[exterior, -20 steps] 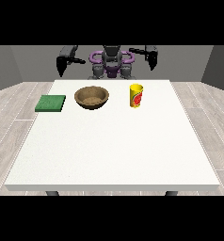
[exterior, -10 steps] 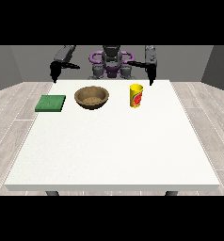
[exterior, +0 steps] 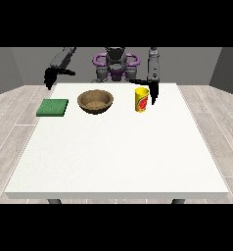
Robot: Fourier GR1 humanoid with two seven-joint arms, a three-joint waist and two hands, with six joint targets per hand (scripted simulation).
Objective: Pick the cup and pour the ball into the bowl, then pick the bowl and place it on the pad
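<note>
Yellow cup (exterior: 142, 100) stands upright on the white desk (exterior: 118, 152), just beside the hand at the view's right (exterior: 152, 93) with fingers straight downward, brown bowl (exterior: 95, 101) and green pad (exterior: 53, 107) leftward.

Yellow cup (exterior: 142, 100) upright, far right; brown bowl (exterior: 95, 101) left of it; flat green pad (exterior: 53, 107) farthest left; ball possibly inside cup, unseen.

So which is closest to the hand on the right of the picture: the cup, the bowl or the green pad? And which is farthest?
From the hand at the view's right:
1. Yellow cup, right beside it.
2. Brown bowl, mid-table, to its left.
3. Green pad, farthest, at the table's left edge.
</note>
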